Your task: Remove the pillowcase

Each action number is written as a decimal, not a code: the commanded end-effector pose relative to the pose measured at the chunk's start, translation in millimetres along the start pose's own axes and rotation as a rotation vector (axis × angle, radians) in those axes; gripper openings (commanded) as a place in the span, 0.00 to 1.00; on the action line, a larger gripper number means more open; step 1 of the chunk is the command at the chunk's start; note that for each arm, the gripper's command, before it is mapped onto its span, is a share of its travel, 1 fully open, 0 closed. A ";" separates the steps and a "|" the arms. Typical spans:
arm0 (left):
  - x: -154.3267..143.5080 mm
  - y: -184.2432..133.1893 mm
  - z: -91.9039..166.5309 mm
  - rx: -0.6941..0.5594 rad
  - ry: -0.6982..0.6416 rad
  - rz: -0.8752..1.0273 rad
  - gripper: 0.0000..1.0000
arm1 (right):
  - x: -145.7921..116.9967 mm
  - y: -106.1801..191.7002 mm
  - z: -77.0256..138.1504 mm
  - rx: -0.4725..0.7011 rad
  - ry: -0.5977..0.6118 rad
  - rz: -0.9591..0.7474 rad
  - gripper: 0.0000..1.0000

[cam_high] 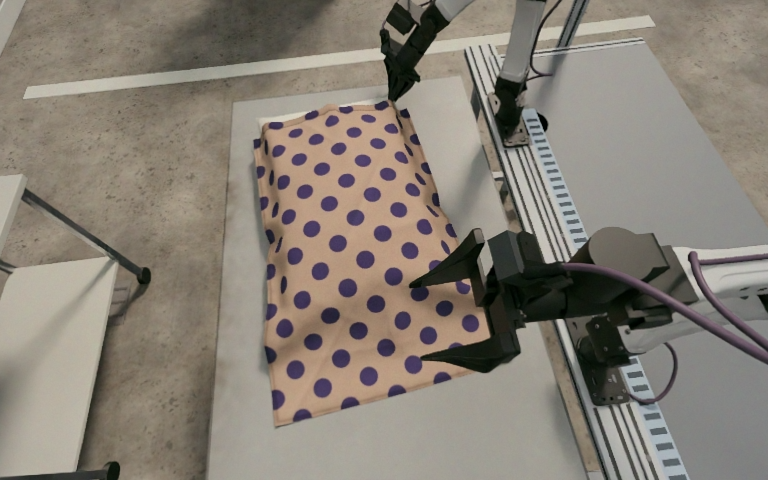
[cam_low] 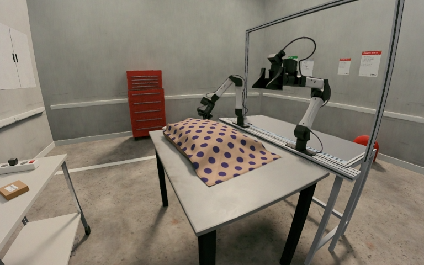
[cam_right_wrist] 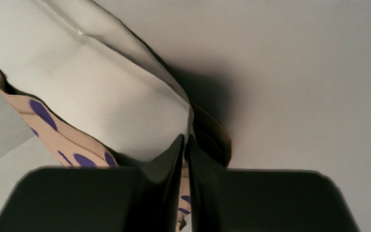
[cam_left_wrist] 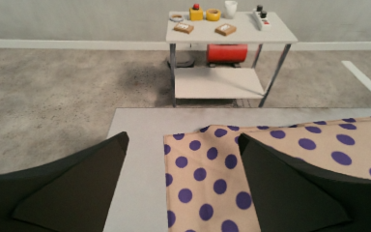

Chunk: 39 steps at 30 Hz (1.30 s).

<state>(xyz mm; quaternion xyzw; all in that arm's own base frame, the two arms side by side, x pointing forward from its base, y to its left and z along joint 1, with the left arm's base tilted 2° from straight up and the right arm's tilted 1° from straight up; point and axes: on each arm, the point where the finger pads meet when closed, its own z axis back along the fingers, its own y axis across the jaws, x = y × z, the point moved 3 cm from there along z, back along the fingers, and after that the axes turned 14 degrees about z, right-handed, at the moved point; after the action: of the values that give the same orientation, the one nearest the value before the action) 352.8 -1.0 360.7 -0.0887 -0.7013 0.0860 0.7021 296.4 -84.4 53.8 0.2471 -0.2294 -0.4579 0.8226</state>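
The peach pillowcase with purple dots (cam_high: 352, 231) (cam_low: 221, 141) (cam_left_wrist: 208, 188) (cam_right_wrist: 63, 137) covers nearly all of the pillow and lies flatter at its closed end. The white pillow (cam_high: 290, 115) (cam_right_wrist: 101, 97) shows at the open mouth, at the table's far end in the top view. My right gripper (cam_high: 392, 98) (cam_right_wrist: 185, 136) is shut at the mouth, with a corner of the pillow pinched between the fingertips. The case's edge lies beside and under them. My left gripper (cam_high: 418, 321) (cam_low: 261, 86) (cam_left_wrist: 184, 135) is wide open and empty, high above the closed end.
The grey table (cam_high: 242, 249) (cam_low: 256, 196) carries pillow and case together. An aluminium rail (cam_high: 546, 220) with both arm bases runs along one side. A white cart (cam_high: 49, 356) (cam_left_wrist: 222, 82) stands beyond the opposite side. A metal frame (cam_low: 385, 78) rises at the arms' side.
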 end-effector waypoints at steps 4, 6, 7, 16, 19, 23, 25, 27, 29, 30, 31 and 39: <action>8.9 1.2 -1.2 0.006 -0.038 -0.005 1.00 | -1.5 -0.5 -4.1 0.000 0.004 0.001 0.04; 8.9 1.2 -1.2 0.006 -0.038 -0.005 1.00 | -1.5 -0.6 -4.1 0.000 0.004 0.001 0.03; 8.9 1.2 -1.2 0.006 -0.038 -0.005 1.00 | -1.5 -0.6 -4.1 0.000 0.004 0.001 0.03; 8.9 1.2 -1.2 0.006 -0.038 -0.005 1.00 | -1.5 -0.6 -4.1 0.000 0.004 0.001 0.03; 8.9 1.2 -1.2 0.006 -0.038 -0.005 1.00 | -1.5 -0.6 -4.1 0.000 0.004 0.002 0.02; 8.9 1.2 -1.2 0.006 -0.038 -0.005 1.00 | -1.5 -0.6 -4.1 0.000 0.004 0.002 0.01; 8.9 1.2 -1.2 0.006 -0.038 -0.005 1.00 | -1.5 -0.6 -4.1 0.000 0.004 0.002 0.01; 8.9 1.2 -1.2 0.006 -0.038 -0.005 1.00 | -1.5 -0.6 -4.1 0.000 0.004 0.002 0.01; 8.9 1.2 -1.2 0.006 -0.038 -0.005 1.00 | -1.5 -0.6 -4.1 0.000 0.004 0.002 0.01; 8.9 1.2 -1.2 0.006 -0.038 -0.005 1.00 | -1.5 -0.6 -4.1 0.000 0.004 0.002 0.01; 8.9 1.2 -1.2 0.006 -0.038 -0.005 1.00 | -1.5 -0.6 -4.1 0.000 0.004 0.002 0.01; 8.9 1.2 -1.2 0.006 -0.038 -0.005 1.00 | 5.3 10.2 5.5 0.012 -0.016 0.015 0.01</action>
<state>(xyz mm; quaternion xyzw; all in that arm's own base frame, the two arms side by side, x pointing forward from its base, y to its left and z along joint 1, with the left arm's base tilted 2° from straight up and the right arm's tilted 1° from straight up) 352.8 -1.0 360.7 -0.0887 -0.7013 0.0860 0.7021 296.4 -84.3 53.8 0.2472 -0.2293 -0.4581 0.8225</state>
